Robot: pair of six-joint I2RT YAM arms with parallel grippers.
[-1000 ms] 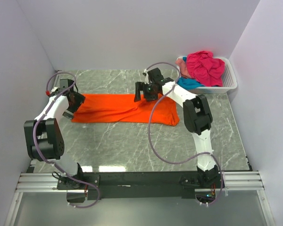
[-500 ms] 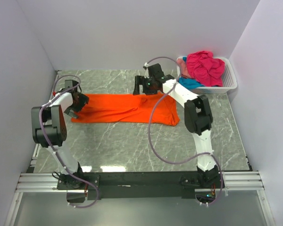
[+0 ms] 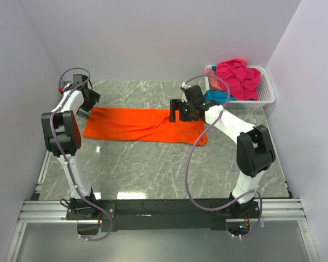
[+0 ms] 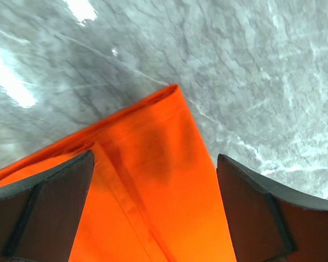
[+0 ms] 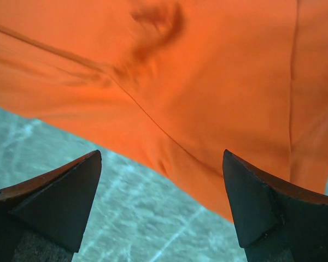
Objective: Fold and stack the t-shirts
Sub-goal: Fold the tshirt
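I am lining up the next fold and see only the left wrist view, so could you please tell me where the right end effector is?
Observer: The right end effector is open above the near edge of the orange t-shirt, toward its right end.
Operator: Thank you; how does the whole shirt lie?
Observer: As a long folded band across the table, wider at its right end.
Operator: Where are the other shirts?
Observer: The magenta t-shirt is heaped in the white basket at the far right corner.
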